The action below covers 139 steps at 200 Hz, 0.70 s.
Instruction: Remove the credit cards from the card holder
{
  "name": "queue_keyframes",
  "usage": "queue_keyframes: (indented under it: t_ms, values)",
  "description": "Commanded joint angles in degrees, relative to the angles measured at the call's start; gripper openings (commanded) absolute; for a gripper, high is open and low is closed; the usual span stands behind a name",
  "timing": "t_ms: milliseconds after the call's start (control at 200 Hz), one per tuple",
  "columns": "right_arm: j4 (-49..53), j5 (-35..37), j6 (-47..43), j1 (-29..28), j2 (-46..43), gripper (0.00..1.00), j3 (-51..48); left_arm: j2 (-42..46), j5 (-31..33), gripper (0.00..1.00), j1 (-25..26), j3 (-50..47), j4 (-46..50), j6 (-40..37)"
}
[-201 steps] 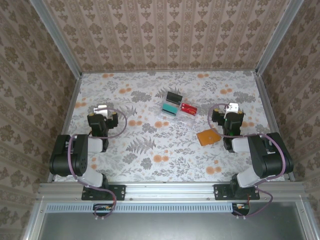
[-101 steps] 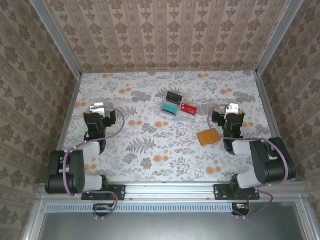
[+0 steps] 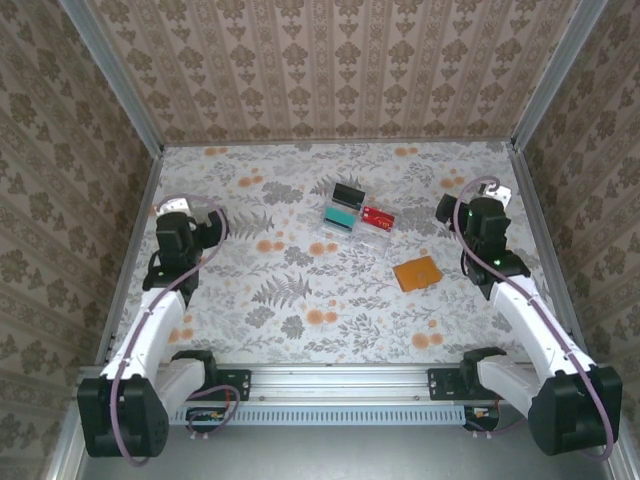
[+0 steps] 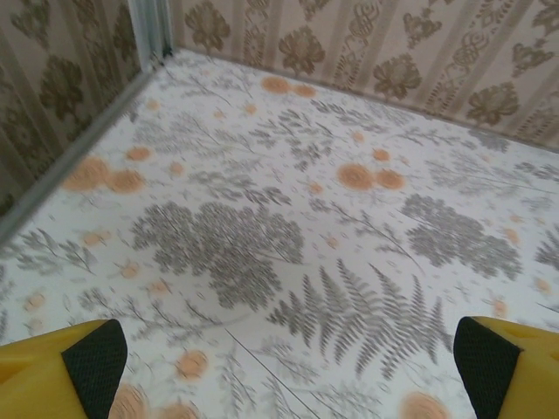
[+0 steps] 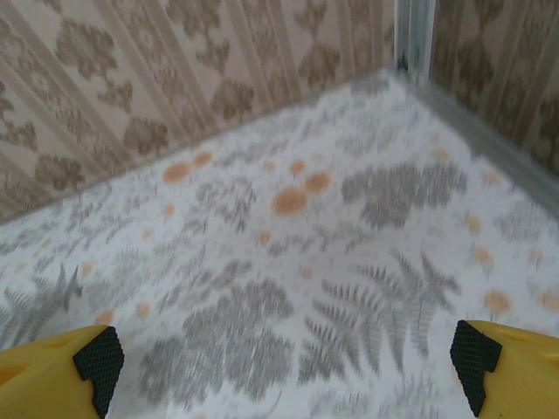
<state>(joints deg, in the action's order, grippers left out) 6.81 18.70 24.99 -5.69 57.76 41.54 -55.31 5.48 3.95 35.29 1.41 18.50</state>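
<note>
Being thin and flat, the credit cards [image 3: 341, 216] likely handle light, stiff, slick; take by an edge. Left tool [image 4: 288, 360], right tool [image 5: 288, 360]: spread wide, empty.

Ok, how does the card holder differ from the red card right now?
The card holder is plain orange and larger; the red card is smaller, with pale markings. The card holder lies alone on the table; the red card sits at the clear tray. Both lie flat.

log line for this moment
left gripper open, empty | right gripper open, empty | credit cards lie outside card holder
</note>
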Motion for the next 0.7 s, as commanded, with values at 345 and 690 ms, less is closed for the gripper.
queue_keyframes:
  t_ms: [345, 690]
  values:
    - [26.0, -26.1, 17.4, -0.7, 11.0, 1.00, 5.4, 0.5, -12.6, 1.00, 0.4, 6.0, 19.5, 4.8]
    - [28.3, -24.6, 18.0, -4.4, 19.0, 0.94, 6.9, 0.6, -13.7, 1.00, 0.4, 5.0, 19.3, 4.5]
